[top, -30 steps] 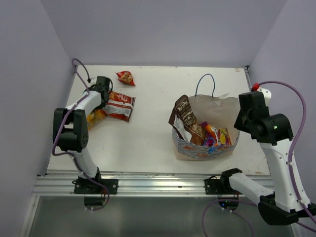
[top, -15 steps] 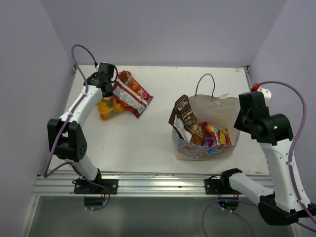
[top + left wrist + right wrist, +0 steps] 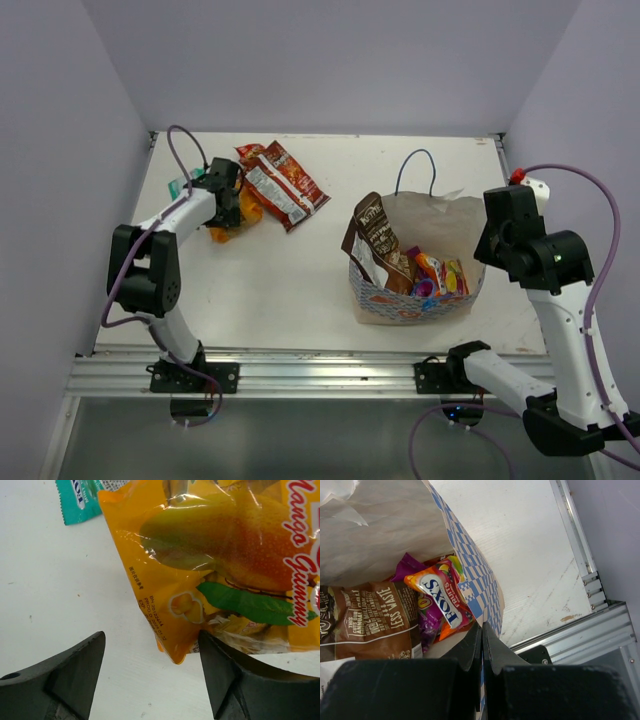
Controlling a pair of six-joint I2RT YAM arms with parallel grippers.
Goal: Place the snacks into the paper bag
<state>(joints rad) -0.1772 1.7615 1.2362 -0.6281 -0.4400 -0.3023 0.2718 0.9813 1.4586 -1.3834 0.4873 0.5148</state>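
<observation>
Closely around the left gripper (image 3: pixel 150 680), in the upper left of the top view, the loose snacks are bunched on the white table (image 3: pixel 300 290). An orange-yellow packet (image 3: pixel 220 575) (a mango gummy, by its print) is lapped over a teal packet (image 3: pixel 75 497) at its upper left corner. A red-and-silver chip bag (image 3: pixel 285 185) is laid just right of it, with a small red packet (image 3: pixel 250 154) at that bag's upper end. The orange-yellow packet's lower corner is seen between the spread fingers (image 3: pixel 65 680), not pinched. The left arm is bent at the elbow and angled up the frame, wrist low over the pile.

Right of centre the paper bag (image 3: pixel 440 225) is stood open. A brown packet (image 3: pixel 375 625), a multicoloured packet (image 3: pixel 442 600) and a purple packet (image 3: pixel 407 565) are held inside. The right gripper (image 3: pixel 482 645) is shut and empty just right of the bag, the right arm reared up from the lower right corner.
</observation>
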